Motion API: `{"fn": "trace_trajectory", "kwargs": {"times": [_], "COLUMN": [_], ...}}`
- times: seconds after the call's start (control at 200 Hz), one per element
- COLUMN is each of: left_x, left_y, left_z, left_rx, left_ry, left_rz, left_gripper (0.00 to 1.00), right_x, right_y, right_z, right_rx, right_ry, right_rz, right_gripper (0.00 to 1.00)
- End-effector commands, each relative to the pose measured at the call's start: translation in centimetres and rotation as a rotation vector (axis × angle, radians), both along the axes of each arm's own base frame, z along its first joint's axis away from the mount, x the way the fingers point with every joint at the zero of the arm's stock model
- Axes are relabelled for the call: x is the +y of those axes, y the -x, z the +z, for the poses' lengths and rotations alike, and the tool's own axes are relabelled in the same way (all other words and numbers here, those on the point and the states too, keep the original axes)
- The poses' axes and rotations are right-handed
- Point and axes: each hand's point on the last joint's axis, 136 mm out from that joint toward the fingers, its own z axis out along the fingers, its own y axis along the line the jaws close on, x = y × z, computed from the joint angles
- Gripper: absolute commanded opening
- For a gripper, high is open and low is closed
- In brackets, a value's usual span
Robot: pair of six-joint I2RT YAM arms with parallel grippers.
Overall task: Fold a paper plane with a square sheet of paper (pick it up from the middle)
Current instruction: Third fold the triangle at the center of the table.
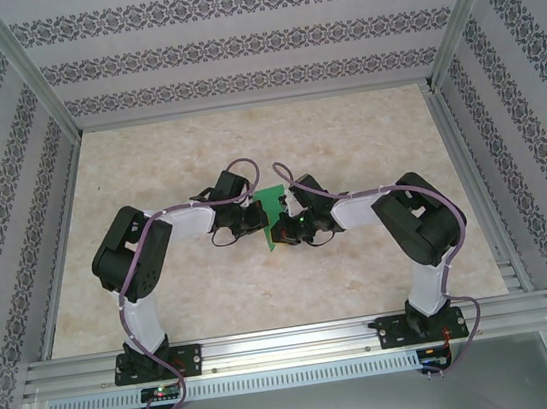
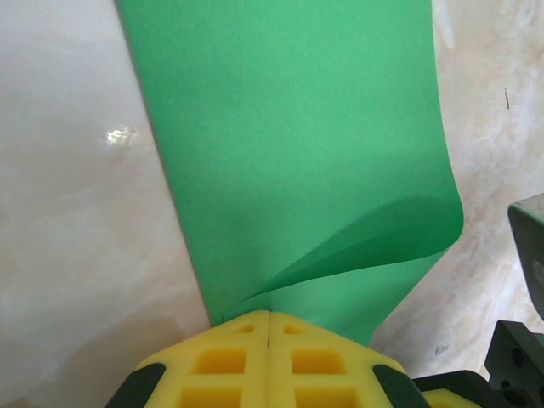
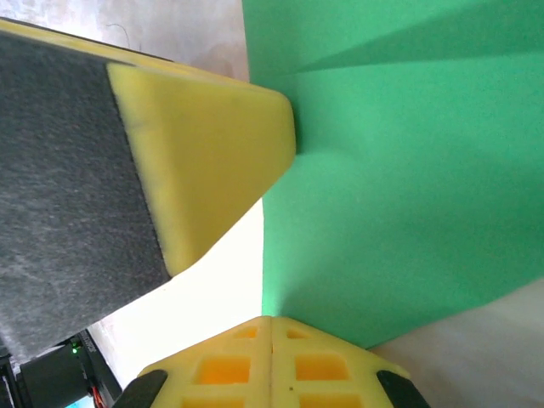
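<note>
square sheet of paper [image 1: 274, 207] is mid-table, held between the two arms where they meet. the folded-over flap is raised, can't tell how clear of the table [image 1: 196, 154] the rest is, if at all. left gripper [image 2: 269, 316] has its yellow tips pressed together, pinching the sheet's edge, and the paper runs straight out from them. right gripper [image 3: 272, 321] is also clamped on the sheet, nipping it at an edge. one left-arm finger shows in the right wrist view, just beside that pinch, its tip against the paper.

risks as i judge them:
- both claws bite thin paper close together, so any pull apart could tear it, and any push together would buckle it.
- both grips look shallow, right at the edge, so a twist could let the sheet slip out of one claw and swing from the other.
- there's a loose curled flap near the left tips. pressing down now could set a stray crease off the intended fold line, and the plane would come out crooked.
</note>
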Motion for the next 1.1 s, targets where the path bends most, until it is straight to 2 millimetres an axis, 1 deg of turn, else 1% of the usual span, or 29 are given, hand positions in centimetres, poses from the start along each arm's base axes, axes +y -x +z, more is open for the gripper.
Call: {"fn": "trace_trajectory", "kwargs": {"times": [0.0,0.185,0.27,0.38,0.485,0.624,1.019,1.099], "left_x": [1.3,1.0,1.0,1.0,1.0,0.9,1.0,1.1], "left_y": [1.5,1.5,1.6,1.7,1.7,1.7,1.6,1.7], "left_z": [-1.6,-1.3,-1.5,-1.7,-1.7,-1.7,-1.7,-1.8], "left_rx": [0.05,0.05,0.054,0.057,0.058,0.058,0.054,0.055], "left_ry": [-0.074,-0.055,-0.055,-0.056,-0.055,-0.053,-0.056,-0.058], "left_rz": [0.021,0.012,0.009,0.007,0.006,0.002,0.003,0.003], "left_gripper": [0.02,0.02,0.02,0.02,0.02,0.02,0.03,0.03], "right_x": [0.2,-0.1,0.0,0.6,1.1,1.2,0.0,-0.4], "right_y": [1.0,1.0,0.7,0.5,1.0,1.7,2.5,2.6], "right_z": [-0.8,-0.7,-0.1,1.5,2.1,1.5,-1.4,-1.5], "right_rx": [0.009,0.001,-0.014,-0.051,-0.075,-0.063,0.003,0.004], "right_ry": [0.006,0.022,0.015,0.005,0.021,0.042,0.123,0.141], "right_rz": [0.032,0.03,0.028,0.029,0.046,0.053,0.038,0.033], "right_gripper": [0.05,0.05,0.05,0.05,0.05,0.05,0.05,0.05]}}
